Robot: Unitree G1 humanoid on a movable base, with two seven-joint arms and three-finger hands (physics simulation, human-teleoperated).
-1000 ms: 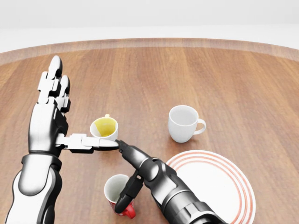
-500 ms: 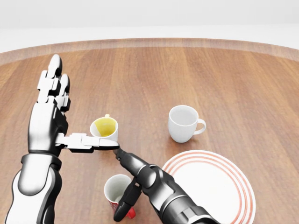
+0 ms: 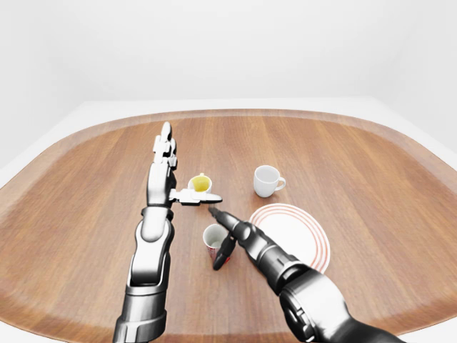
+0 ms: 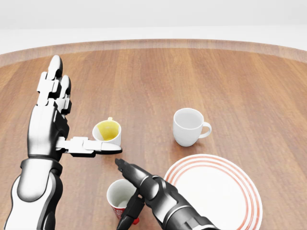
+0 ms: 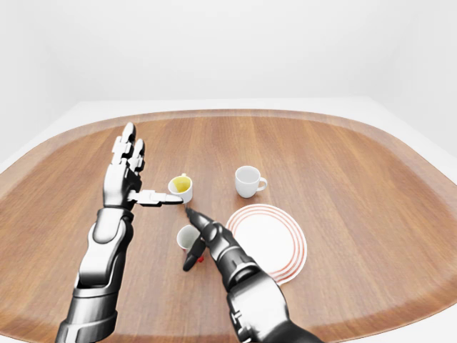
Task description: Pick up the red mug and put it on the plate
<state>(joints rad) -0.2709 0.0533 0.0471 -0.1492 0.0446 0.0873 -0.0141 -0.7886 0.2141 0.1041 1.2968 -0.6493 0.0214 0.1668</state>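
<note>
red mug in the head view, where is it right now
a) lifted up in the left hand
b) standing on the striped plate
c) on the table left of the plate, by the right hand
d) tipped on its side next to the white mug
c: the red mug stands upright on the wooden table, left of the plate, with the right hand at its side; the plate holds nothing.

Readable text: we are finding none in any view.
Mugs and plate (image 4: 225,191): we are seeing no brand, label or number on them; the plate is showing only plain red rings.
Table (image 3: 371,164): we are reading no sign on it.
</note>
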